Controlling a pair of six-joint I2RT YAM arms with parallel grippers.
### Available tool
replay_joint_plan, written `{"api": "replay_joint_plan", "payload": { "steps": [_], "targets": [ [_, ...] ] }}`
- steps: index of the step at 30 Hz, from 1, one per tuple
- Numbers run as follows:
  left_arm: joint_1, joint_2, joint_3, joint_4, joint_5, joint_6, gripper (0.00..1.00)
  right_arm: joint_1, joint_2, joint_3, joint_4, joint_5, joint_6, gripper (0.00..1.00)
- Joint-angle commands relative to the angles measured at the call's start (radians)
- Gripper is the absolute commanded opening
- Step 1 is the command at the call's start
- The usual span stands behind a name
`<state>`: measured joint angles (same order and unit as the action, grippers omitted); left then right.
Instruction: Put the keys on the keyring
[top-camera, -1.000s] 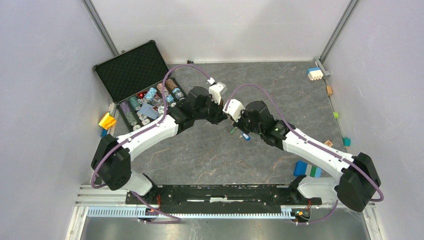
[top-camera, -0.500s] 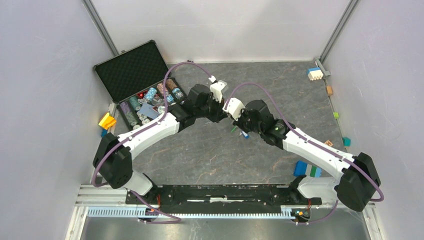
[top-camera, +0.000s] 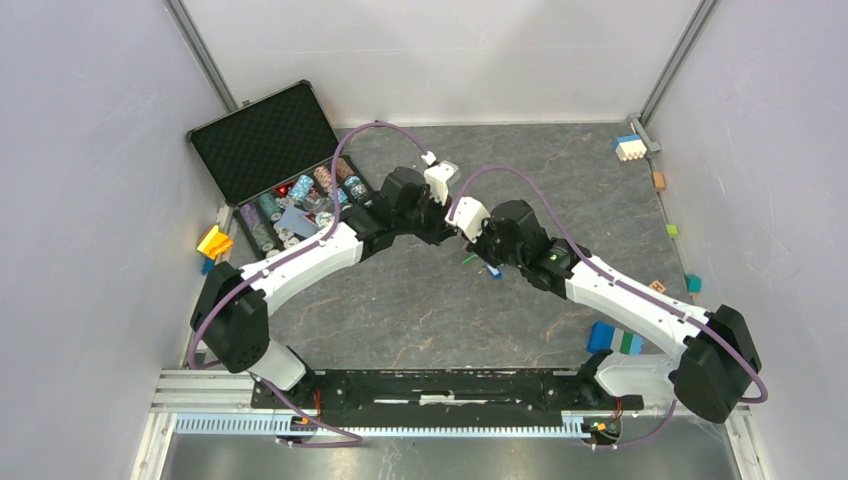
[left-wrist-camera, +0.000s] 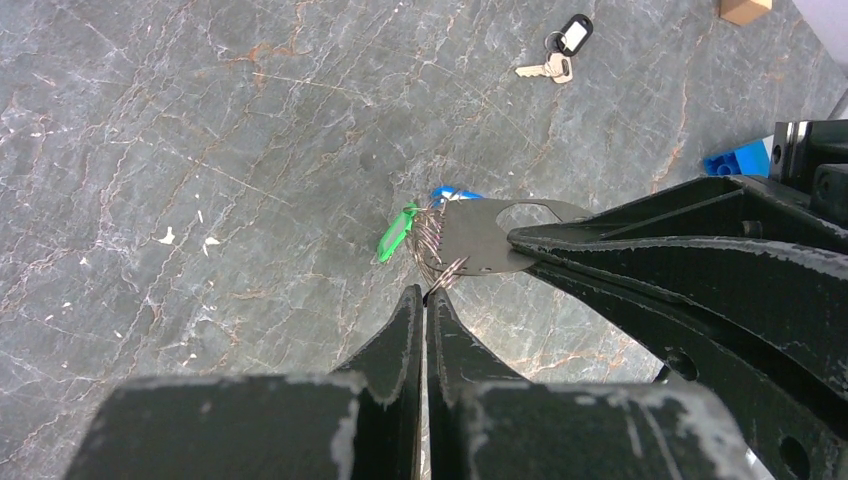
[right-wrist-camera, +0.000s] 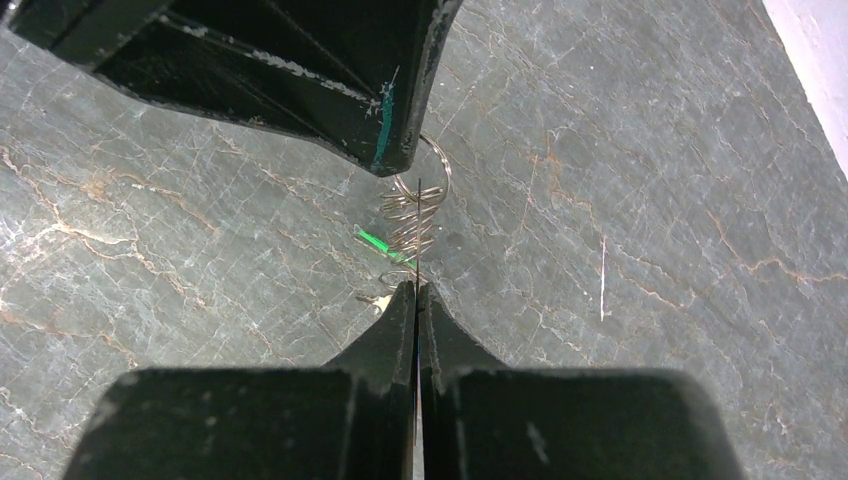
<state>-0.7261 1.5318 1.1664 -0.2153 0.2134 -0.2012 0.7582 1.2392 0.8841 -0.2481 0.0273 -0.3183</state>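
Left gripper (left-wrist-camera: 425, 300) is pinched fully together, tips seemingly nipping a wire of the coiled stretch of the keyring (left-wrist-camera: 480, 240), which is held above the table (left-wrist-camera: 200, 150) near its middle. Green-tag key (left-wrist-camera: 397, 232) and blue-tag key (left-wrist-camera: 452, 192) sit at the coil's 10 and 12 o'clock. They look threaded already, can't confirm. Right gripper (right-wrist-camera: 417, 290) is closed tight on the keyring's flat loop. Black-tag key (left-wrist-camera: 562, 42) lies alone at 1 o'clock, well apart — judged still to do. Versus a second ago: left arm (top-camera: 300, 265) edged slightly rightward, meeting point barely moved, both jaws unchanged.
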Motion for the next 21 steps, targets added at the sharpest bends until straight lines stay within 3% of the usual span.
{"api": "replay_joint_plan", "payload": {
  "steps": [1, 12, 21],
  "targets": [
    [0.008, 0.020, 0.028, 0.068, -0.041, -0.042, 0.02, 0.019, -0.002, 0.043, 0.062, -0.047, 0.014, 0.00],
    [0.008, 0.048, 0.059, 0.047, -0.053, -0.145, 0.02, 0.032, 0.017, 0.056, 0.075, 0.040, 0.033, 0.01],
    [0.008, 0.067, 0.081, 0.005, -0.165, -0.072, 0.02, 0.033, 0.001, 0.056, 0.070, 0.033, 0.028, 0.01]
  ]
}}
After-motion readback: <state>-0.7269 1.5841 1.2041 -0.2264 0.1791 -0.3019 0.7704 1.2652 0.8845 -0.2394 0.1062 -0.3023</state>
